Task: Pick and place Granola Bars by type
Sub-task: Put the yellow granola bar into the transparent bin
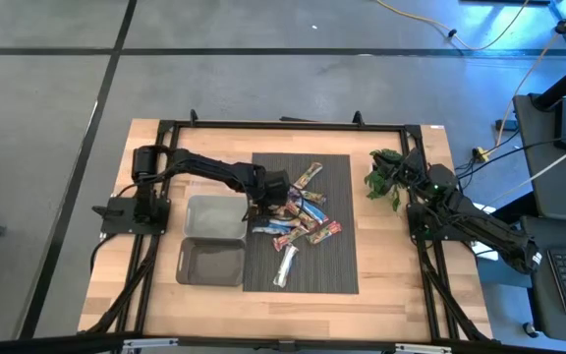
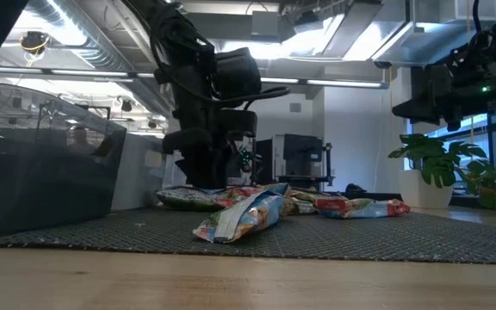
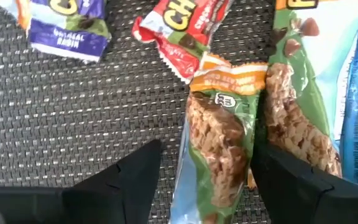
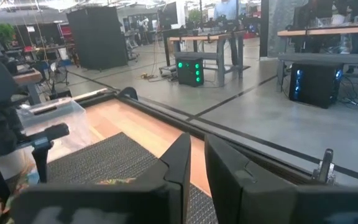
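Observation:
The granola bars [image 1: 298, 218] lie in a loose pile on the dark woven mat [image 1: 337, 265], and one silver bar [image 1: 285, 265] lies apart toward the near edge. My left gripper [image 1: 266, 202] is low over the pile's left side and open. In its wrist view its fingers [image 3: 135, 180] stand on either side of a green-wrapped bar [image 3: 219, 137] lying flat on the mat. A second green bar [image 3: 303, 93], a red one [image 3: 179, 31] and a purple-blue one [image 3: 67, 25] lie around it. My right gripper [image 4: 197, 168] is slightly open and waits at the table's right side.
Two grey bins [image 1: 214, 216] [image 1: 212, 263] stand on the wood just left of the mat, close to my left arm. A green plant sprig [image 1: 386, 177] lies at the right far corner by my right arm [image 1: 460, 211]. A black frame borders the table [image 1: 263, 126].

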### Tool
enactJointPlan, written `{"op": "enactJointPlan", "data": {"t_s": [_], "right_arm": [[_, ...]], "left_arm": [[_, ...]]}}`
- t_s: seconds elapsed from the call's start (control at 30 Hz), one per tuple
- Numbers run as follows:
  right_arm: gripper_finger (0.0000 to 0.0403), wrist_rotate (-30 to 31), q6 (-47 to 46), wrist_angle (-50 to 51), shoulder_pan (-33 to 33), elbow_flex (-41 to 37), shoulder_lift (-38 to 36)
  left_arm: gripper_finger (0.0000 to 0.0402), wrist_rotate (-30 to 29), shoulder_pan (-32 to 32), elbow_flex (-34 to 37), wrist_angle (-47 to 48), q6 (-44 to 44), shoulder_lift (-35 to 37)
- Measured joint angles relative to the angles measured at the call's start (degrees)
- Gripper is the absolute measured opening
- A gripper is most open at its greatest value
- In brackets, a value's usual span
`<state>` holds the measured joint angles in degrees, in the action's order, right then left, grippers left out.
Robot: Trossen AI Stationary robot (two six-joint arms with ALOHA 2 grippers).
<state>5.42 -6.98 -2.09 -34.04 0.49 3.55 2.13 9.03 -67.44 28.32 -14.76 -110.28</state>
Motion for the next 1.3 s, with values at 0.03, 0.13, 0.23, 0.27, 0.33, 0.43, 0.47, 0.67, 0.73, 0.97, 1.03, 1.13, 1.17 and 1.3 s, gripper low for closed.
{"op": "enactJointPlan", "data": {"t_s": [0.03, 0.13, 0.23, 0.27, 0.33, 0.43, 0.47, 0.67, 0.73, 0.97, 1.03, 1.13, 1.17, 1.3], "right_arm": [[0.0052, -0.05, -0.01, 0.07, 0.0, 0.0, 0.01], [0.0052, -0.11, -0.01, 0.04, 0.0, 0.0, 0.22], [0.0052, -0.09, 0.04, -0.07, 0.0, 0.0, 0.2], [0.0052, -0.12, 0.07, 0.0, 0.0, 0.0, 0.2], [0.0052, -0.12, 0.11, -0.04, 0.0, 0.0, 0.2], [0.0052, -0.11, 0.15, -0.02, 0.0, 0.0, 0.2], [0.0052, -0.09, 0.17, -0.02, 0.0, 0.0, 0.2], [0.0052, -0.09, 0.17, -0.02, 0.0, 0.0, 0.2], [0.0052, -0.09, 0.17, -0.02, 0.0, 0.0, 0.2], [0.0052, -0.09, 0.17, -0.02, 0.0, 0.0, 0.2], [0.0052, -0.09, 0.17, -0.02, 0.0, 0.0, 0.2], [0.0052, -0.09, 0.16, -0.02, 0.0, 0.0, 0.2], [0.0052, -0.08, 0.15, -0.01, 0.0, 0.0, 0.2], [0.0052, -0.07, 0.04, -0.02, 0.0, 0.0, 0.2]], "left_arm": [[0.023, -0.06, -0.02, 0.0, -0.02, -0.57, -0.02], [0.0216, -0.02, -0.04, 0.02, -0.08, -1.34, -0.02], [0.0196, 0.15, -0.06, 0.09, -0.09, -1.47, 0.02], [0.0189, 0.22, -0.06, 0.09, -0.08, -1.47, 0.02], [0.0174, 0.24, -0.09, 0.11, -0.06, -1.47, 0.02], [0.0152, 0.13, -0.11, 0.09, -0.02, -1.48, 0.02], [0.0145, -0.4, -0.11, -0.23, 0.08, -1.48, -0.05], [0.0116, -2.54, -0.98, -2.69, 1.08, -2.72, -0.45], [0.0112, -2.68, -1.25, -3.38, 0.86, -3.63, -0.39], [0.0109, -3.77, -1.55, -4.08, 3.1, -4.1, -0.22], [0.0108, -5.04, -1.57, -5.55, 6.01, -4.04, 0.06], [0.0106, -4.9, -1.55, -8.41, 8.34, -3.27, 0.54], [0.0106, -4.26, -1.4, -9.2, 8.64, -3.09, 0.84], [0.0105, -5.31, -1.18, -12.06, 9.65, -5.29, 1.81]]}}
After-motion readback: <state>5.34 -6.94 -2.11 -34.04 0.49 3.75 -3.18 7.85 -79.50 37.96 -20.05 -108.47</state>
